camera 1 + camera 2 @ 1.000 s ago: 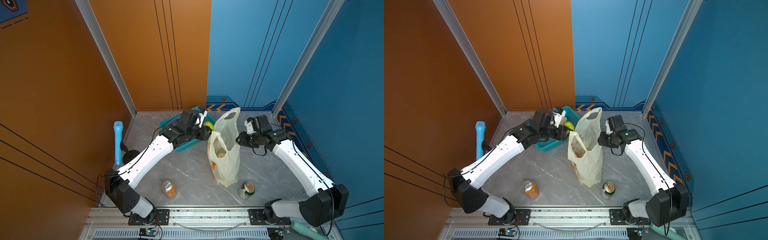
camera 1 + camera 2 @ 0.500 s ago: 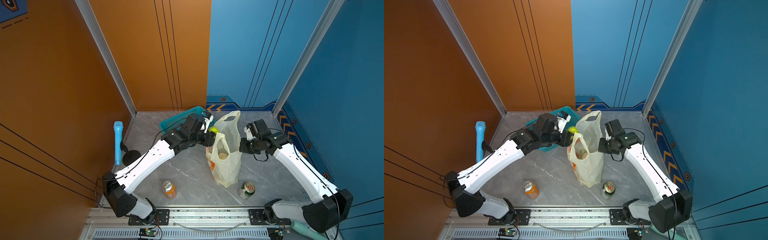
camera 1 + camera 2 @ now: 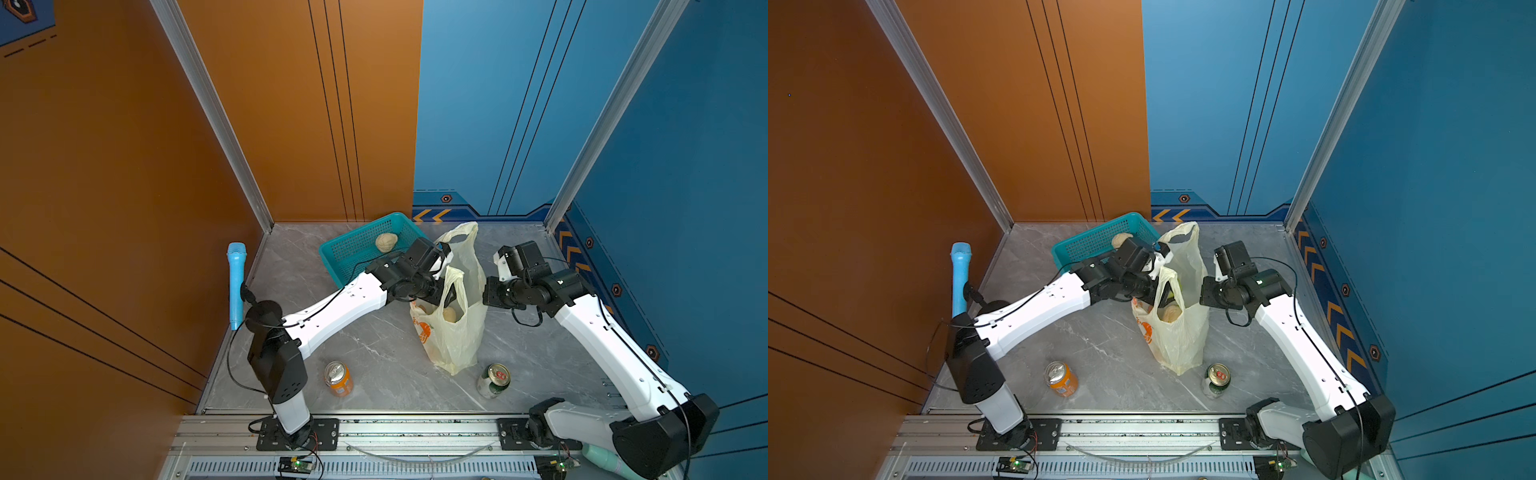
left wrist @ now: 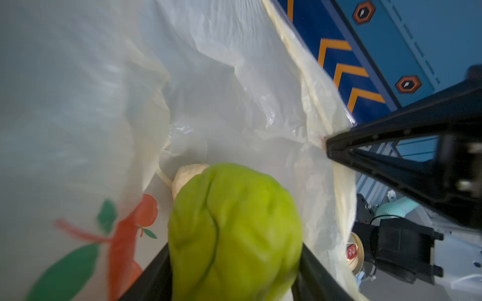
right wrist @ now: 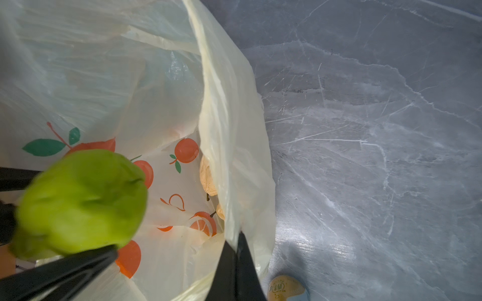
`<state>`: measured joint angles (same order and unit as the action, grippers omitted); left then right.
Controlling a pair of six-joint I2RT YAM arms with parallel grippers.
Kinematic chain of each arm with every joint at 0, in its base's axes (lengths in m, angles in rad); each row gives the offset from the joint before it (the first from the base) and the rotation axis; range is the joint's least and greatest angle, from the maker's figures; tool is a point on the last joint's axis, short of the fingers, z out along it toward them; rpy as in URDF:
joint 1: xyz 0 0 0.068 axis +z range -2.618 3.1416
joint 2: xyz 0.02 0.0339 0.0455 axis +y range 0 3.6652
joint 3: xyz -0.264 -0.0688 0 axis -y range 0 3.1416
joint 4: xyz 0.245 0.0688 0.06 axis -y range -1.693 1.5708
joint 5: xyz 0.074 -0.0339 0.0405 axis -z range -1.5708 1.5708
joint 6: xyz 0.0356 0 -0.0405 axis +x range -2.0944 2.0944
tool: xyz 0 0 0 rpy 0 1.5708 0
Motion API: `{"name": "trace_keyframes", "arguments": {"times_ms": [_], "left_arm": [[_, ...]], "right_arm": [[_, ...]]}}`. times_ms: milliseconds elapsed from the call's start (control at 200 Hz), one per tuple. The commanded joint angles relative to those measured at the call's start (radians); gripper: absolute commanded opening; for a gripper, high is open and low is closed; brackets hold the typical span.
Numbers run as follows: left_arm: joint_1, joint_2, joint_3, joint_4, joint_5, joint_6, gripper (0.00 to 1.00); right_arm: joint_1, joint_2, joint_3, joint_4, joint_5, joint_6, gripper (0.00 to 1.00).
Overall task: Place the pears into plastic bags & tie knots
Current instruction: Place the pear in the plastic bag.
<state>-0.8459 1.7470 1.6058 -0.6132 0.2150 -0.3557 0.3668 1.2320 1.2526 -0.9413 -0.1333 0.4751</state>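
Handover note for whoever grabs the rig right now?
Left pincer: green pear sits between its fingers at the open mouth of the plastic bag; I cannot tell whether it is clamped or just released.
Right pincer: shut on the bag's rim, holding the mouth open.
Done: at least two cream pears lie in the bag.
Left: get the green pear in, fetch the last cream pear from the teal basket, then tie the knot.
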Motion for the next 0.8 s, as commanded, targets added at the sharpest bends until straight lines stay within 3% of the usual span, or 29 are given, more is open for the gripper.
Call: {"name": "trace_keyframes", "arguments": {"times_ms": [0, 100, 125, 170, 531, 761, 796], "left_arm": [[-0.024, -0.004, 0.033, -0.043, 0.085, 0.016, 0.76], [-0.025, -0.042, 0.022, -0.034, 0.053, 0.032, 0.85], [-0.02, -0.056, 0.017, -0.027, 0.048, 0.034, 0.92], [-0.011, -0.082, 0.007, -0.015, 0.043, 0.033, 0.94], [0.146, -0.256, -0.053, 0.006, -0.075, 0.009, 0.9], [0.323, -0.227, -0.092, -0.016, -0.138, -0.003, 0.87], [0.345, -0.205, -0.089, -0.019, -0.139, 0.005, 0.83]], "right_arm": [[0.006, -0.024, -0.015, 0.012, 0.02, -0.001, 0.0], [0.004, -0.029, -0.022, 0.013, 0.028, 0.0, 0.0], [0.004, -0.029, -0.022, 0.01, 0.029, 0.002, 0.0], [0.004, -0.028, -0.021, 0.009, 0.032, 0.004, 0.0], [0.001, -0.031, -0.031, 0.008, 0.064, 0.007, 0.0], [-0.002, -0.023, -0.026, 0.009, 0.076, 0.011, 0.0], [-0.002, -0.019, -0.026, 0.008, 0.077, 0.011, 0.0]]}}
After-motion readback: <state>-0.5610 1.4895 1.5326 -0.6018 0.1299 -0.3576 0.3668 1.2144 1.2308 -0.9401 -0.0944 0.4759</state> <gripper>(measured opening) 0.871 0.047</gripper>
